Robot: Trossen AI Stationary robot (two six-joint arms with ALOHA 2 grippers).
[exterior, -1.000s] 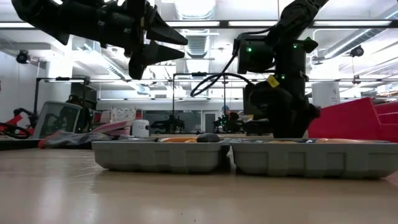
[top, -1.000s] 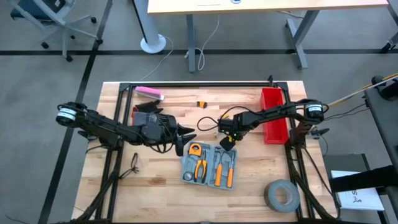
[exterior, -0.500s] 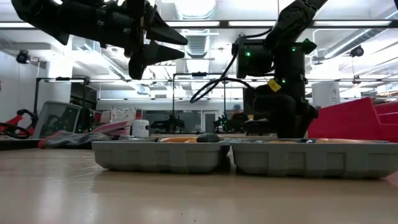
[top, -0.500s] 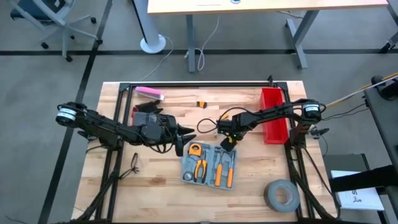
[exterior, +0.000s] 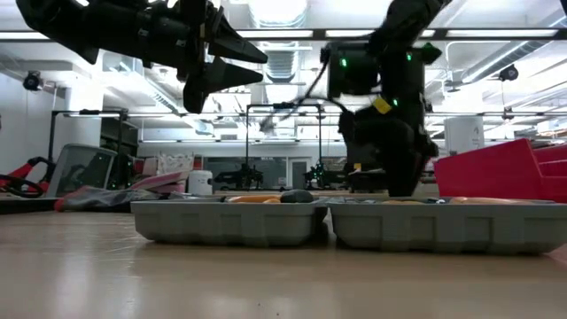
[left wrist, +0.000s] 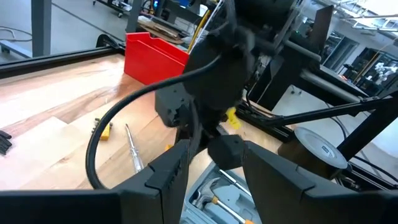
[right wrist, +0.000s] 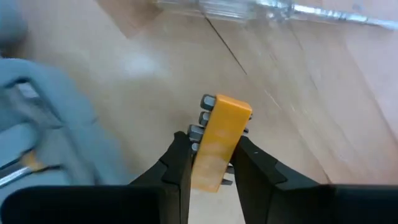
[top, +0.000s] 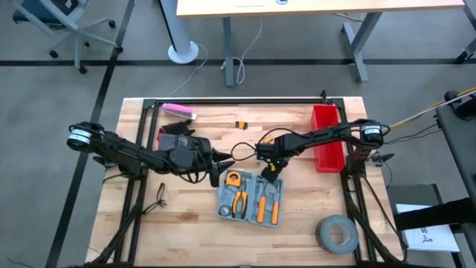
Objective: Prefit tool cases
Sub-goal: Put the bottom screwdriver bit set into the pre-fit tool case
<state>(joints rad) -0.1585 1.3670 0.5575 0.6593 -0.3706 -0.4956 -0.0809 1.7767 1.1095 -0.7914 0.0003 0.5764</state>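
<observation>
Tool case (top: 251, 197), open and flat near table centre, pliers inside. Right gripper (right wrist: 211, 163) just beyond its far right corner, pinching a yellow bit holder (right wrist: 219, 140). Left gripper (top: 225, 161) spread, empty, above the case's far left side. Red bin (top: 326, 137) far right.

Red bin (top: 325, 137), tape roll (top: 337, 234)

Right hand (right wrist: 208, 163) fingers pinched close, pointing down; left hand (exterior: 237, 64) hovers parted.
</observation>
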